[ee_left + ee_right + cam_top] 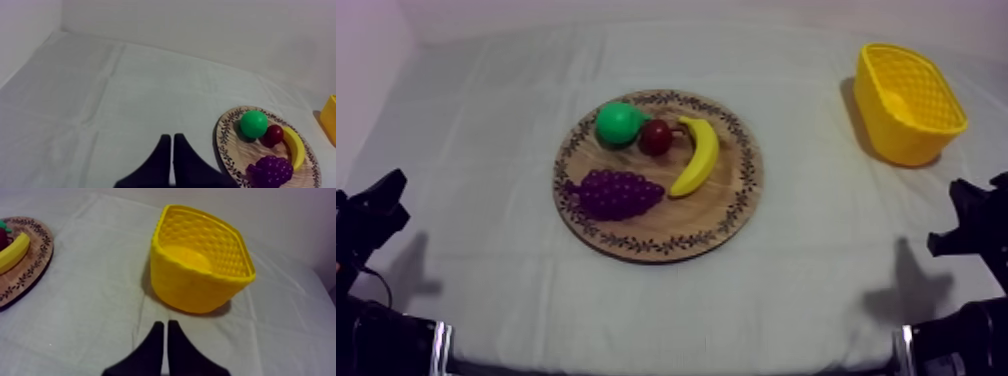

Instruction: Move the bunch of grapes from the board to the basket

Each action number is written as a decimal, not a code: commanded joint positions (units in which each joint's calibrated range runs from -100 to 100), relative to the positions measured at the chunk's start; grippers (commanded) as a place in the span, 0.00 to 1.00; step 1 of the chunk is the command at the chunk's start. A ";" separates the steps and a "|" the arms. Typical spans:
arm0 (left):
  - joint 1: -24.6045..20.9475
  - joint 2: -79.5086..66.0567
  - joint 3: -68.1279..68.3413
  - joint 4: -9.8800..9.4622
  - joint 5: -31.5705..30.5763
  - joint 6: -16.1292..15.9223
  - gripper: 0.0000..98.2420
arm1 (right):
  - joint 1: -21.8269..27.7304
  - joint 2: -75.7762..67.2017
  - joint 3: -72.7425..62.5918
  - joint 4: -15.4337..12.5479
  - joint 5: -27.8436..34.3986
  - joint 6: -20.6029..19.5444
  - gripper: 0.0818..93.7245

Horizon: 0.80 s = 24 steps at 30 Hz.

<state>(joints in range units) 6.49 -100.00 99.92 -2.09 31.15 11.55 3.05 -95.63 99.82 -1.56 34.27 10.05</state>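
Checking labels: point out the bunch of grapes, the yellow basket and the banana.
bunch of grapes (616, 194), top view, middle of the cluster.
yellow basket (891, 130), top view, outer front wall.
banana (698, 157), top view, middle of its curve.

**Inspector:** State the class of premises.

**I:** Robot test bench, laboratory type. My counter (486, 260) lies wholly under a grey-white cloth. Plain pale walls (200, 25) stand behind and beside it. My left arm (371, 215) and right arm (976, 225) are posted at its near corners.

**Inspector:** Supporting items?

**I:** Toy fruit (698, 155) laid out on a wooden board (681, 222), with one yellow basket (896, 125) set apart from it.
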 commanded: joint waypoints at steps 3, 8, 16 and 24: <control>-0.01 0.00 -0.04 -0.04 -0.03 0.00 0.00 | -0.04 -0.04 -0.04 0.04 -0.14 -0.27 0.01; -0.01 0.00 -0.04 -0.04 -0.03 0.00 0.00 | -0.94 0.36 -0.11 0.67 -1.04 -0.44 0.00; -0.01 0.00 -0.04 -0.04 -0.03 0.00 0.00 | -3.60 8.79 -5.48 4.47 -3.85 -1.06 0.00; -0.01 0.00 -0.04 -0.04 -0.03 0.00 0.00 | -7.63 22.97 -23.93 6.69 2.34 -1.92 0.00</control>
<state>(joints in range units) 6.49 -100.00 99.92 -2.09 31.15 11.55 -4.09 -77.01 82.52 5.03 35.61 8.00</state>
